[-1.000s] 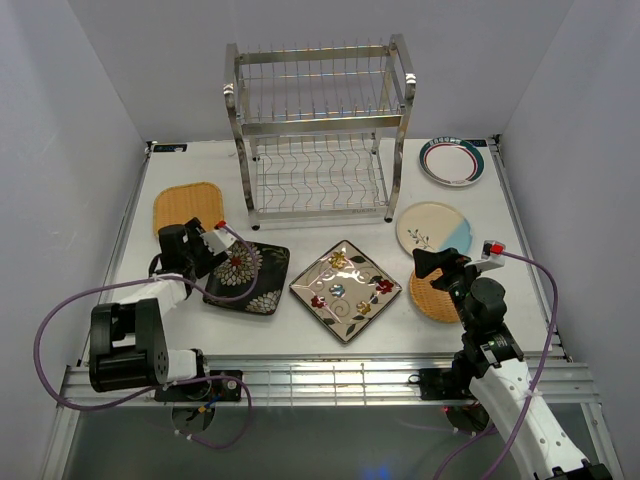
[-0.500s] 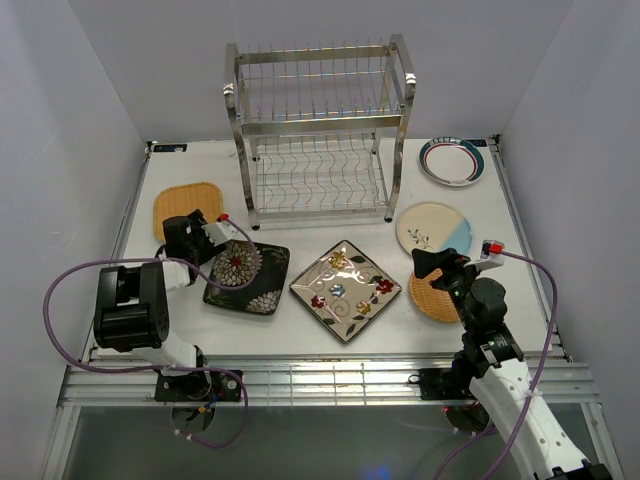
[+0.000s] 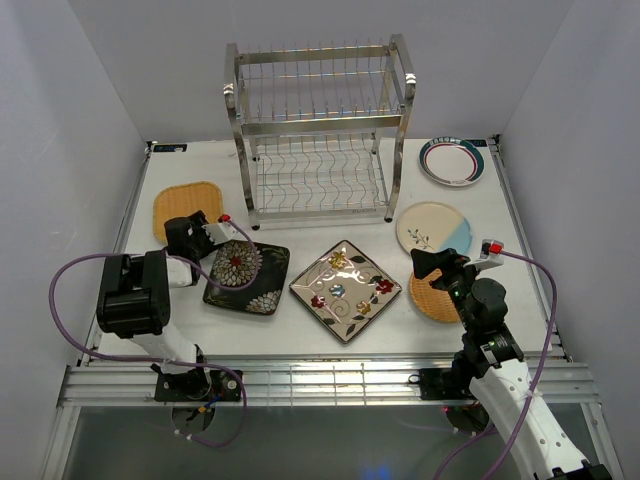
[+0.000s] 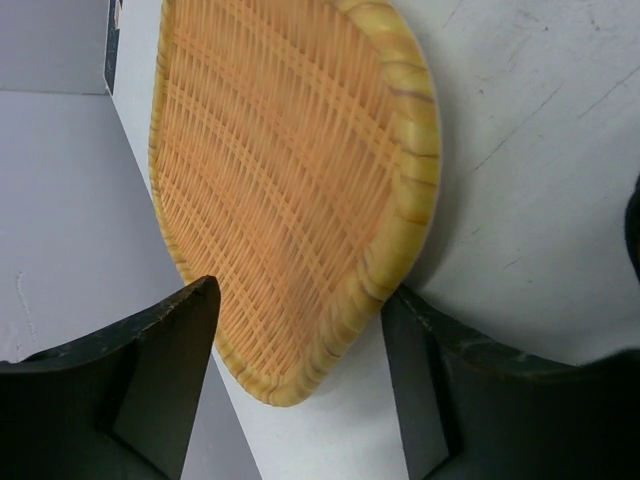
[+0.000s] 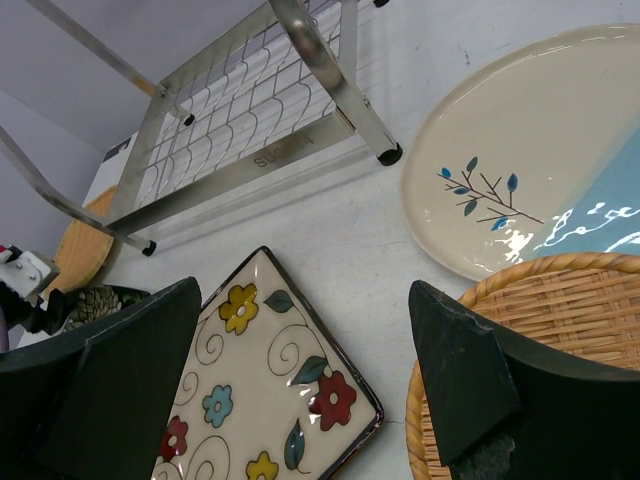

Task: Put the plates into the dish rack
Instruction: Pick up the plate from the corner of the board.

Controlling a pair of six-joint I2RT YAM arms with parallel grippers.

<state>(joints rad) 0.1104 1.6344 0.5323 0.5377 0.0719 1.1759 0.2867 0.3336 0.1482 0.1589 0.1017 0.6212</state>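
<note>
Our left gripper (image 4: pixel 300 295) sits low at the table's left side, its arm folded back tight over the base and a purple cable (image 3: pixel 58 300) looping out beside it. Its jaws stand apart, one on each side of the near rim of the woven orange-tan plate (image 3: pixel 187 207); whether either finger presses the rim we cannot tell. Just right of it lie the black square plate with white flowers (image 3: pixel 250 278) and the cream floral square plate (image 3: pixel 346 290), both flat on the white table (image 3: pixel 300 335). Behind them the stainless two-tier dish rack (image 3: pixel 318 130) stands upright with no plates in it. Farther right, our right gripper (image 5: pixel 305 290) hovers with jaws wide and nothing between them, above the edge of a round woven plate (image 3: pixel 432 302). The cream-blue round plate (image 3: pixel 433 227) lies just beyond, and the teal-rimmed white plate (image 3: pixel 452 161) lies at the far right corner. Plain white walls (image 3: pixel 70 120) close in three sides.
</note>
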